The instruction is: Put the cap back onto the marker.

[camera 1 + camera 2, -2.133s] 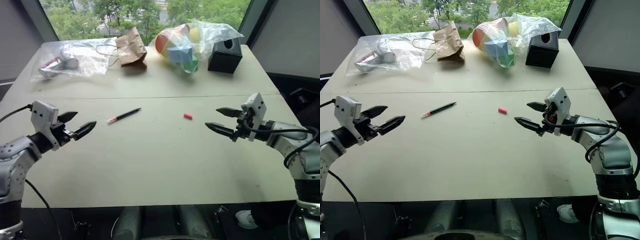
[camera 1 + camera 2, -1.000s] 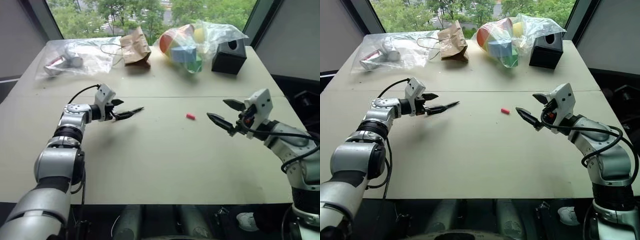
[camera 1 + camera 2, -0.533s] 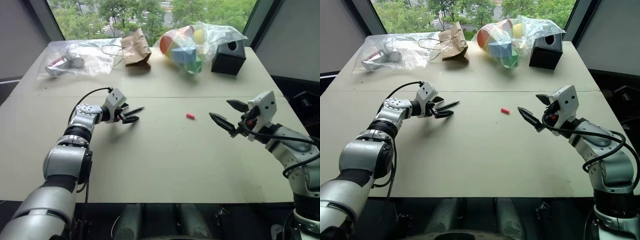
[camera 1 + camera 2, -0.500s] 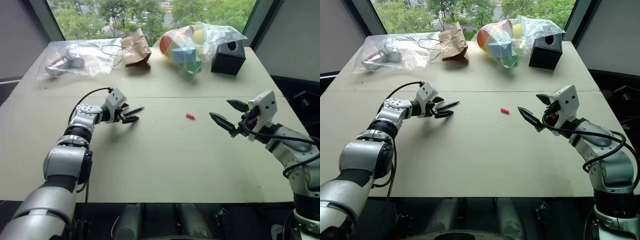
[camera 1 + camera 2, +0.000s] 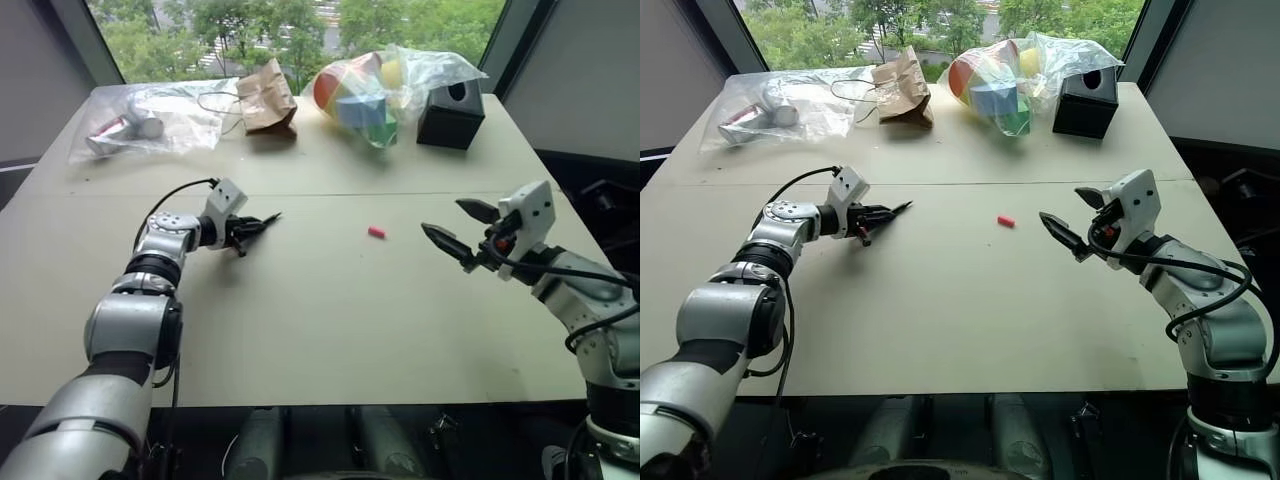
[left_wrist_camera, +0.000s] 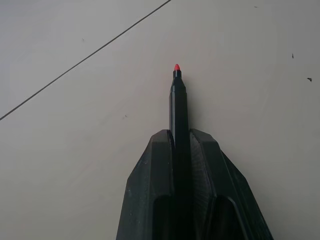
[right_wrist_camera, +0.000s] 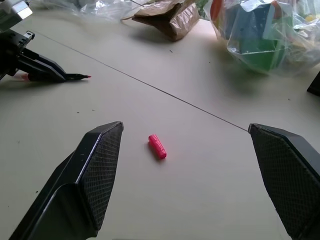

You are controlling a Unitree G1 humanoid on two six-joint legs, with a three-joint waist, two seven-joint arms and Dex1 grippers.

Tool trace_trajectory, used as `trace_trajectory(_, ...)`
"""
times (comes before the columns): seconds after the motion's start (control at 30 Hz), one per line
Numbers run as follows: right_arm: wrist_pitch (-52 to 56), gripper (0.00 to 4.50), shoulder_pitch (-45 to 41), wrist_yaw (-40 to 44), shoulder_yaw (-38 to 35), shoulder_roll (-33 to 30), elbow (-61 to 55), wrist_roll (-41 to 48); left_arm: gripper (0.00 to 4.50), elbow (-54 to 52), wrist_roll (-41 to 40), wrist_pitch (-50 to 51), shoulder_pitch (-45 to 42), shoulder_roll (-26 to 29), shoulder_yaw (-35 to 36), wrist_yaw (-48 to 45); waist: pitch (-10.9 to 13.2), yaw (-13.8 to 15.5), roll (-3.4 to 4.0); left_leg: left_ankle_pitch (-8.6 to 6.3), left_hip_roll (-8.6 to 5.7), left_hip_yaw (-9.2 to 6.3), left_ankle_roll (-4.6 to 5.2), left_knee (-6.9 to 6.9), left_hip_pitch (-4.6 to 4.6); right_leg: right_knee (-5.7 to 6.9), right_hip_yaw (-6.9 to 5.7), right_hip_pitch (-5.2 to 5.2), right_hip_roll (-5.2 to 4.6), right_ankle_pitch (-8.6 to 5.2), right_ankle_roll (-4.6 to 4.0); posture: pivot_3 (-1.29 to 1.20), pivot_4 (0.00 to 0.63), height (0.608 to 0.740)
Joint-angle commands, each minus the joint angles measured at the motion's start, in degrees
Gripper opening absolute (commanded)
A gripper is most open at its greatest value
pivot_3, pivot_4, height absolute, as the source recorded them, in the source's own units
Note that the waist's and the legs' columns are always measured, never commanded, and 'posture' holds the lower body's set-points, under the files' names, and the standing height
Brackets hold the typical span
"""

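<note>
Left gripper (image 6: 181, 150): clamped on the marker (image 6: 178, 107); a second ago spread wide around it, half a second ago half closed, now fully pinched.
Marker: low over the table (image 5: 320, 320), black barrel running out between the two fingers, bare red tip pointing away from the wrist; about where it lay a second ago, at the table's left-centre just short of the seam.
Right gripper (image 5: 1068, 215): fingers spread wide, gripping nothing, hovering above the right side of the table; much as a second ago.
Cap (image 5: 376, 232): loose on the table, lying on its side between the two grippers, nearer the right one, well apart from the marker; unmoved since two seconds ago.
Left arm: two seconds ago drawn back at the table's near left edge, now stretched out to the marker.
Far edge: clear bag with grey and red items (image 5: 145, 115), brown paper bag (image 5: 265, 95), clear bag of coloured blocks (image 5: 385, 80), black box (image 5: 450, 105); all as before.
Writing: none legible anywhere.
</note>
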Motion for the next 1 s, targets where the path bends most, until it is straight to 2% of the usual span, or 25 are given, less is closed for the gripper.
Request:
trace_trajectory(0.03,-2.3,4.16,-1.7,0.6,-0.5,-0.3,1.1,-1.0,0.31,-0.1,-1.4,0.0,-0.4,1.5,2.0,-0.9,0.0,0.0,0.0,0.0,0.0,0.0,0.0,0.0,0.0,0.0,0.0,0.0,0.0,0.0,0.0,0.0,0.15,0.74)
trace_trajectory(0.3,-11.2,4.16,-7.7,9.9,5.8,-2.8,14.0,-7.3,0.31,-5.2,-7.8,2.7,-6.2,2.0,4.9,-18.5,0.0,0.3,-0.02,0.0,-0.05,0.01,0.0,0.02,-0.17,-0.04,-0.01,-0.1,-0.01,0.0,0.0,0.0,0.15,0.74)
trace_trajectory(0.57,-20.2,4.16,-19.5,16.9,12.2,2.7,36.3,-12.4,0.31,-16.2,-9.8,10.9,-5.8,4.5,1.8,-34.2,0.0,-1.2,-0.02,0.01,-0.07,0.01,0.0,-0.04,-0.16,-0.03,-0.01,-0.13,0.02,-0.02,0.01,0.0,0.15,0.74)
trace_trajectory(0.8,-28.7,4.16,-27.6,18.0,14.6,10.1,54.1,-16.7,0.31,-24.6,-10.0,13.0,-2.4,7.6,-0.4,-36.0,0.0,-2.4,0.01,0.01,-0.01,-0.02,0.0,-0.07,-0.12,0.1,0.0,-0.17,0.04,-0.02,0.0,0.0,0.15,0.74)
trace_trajectory(1.0,-34.9,4.16,-28.8,22.3,17.7,12.9,60.4,-20.3,0.31,-28.3,-7.4,9.5,1.7,12.7,-4.6,-36.3,0.0,-2.6,0.01,0.01,-0.03,-0.06,0.0,-0.1,-0.12,0.12,0.01,-0.17,0.01,-0.01,0.0,0.0,0.15,0.74)
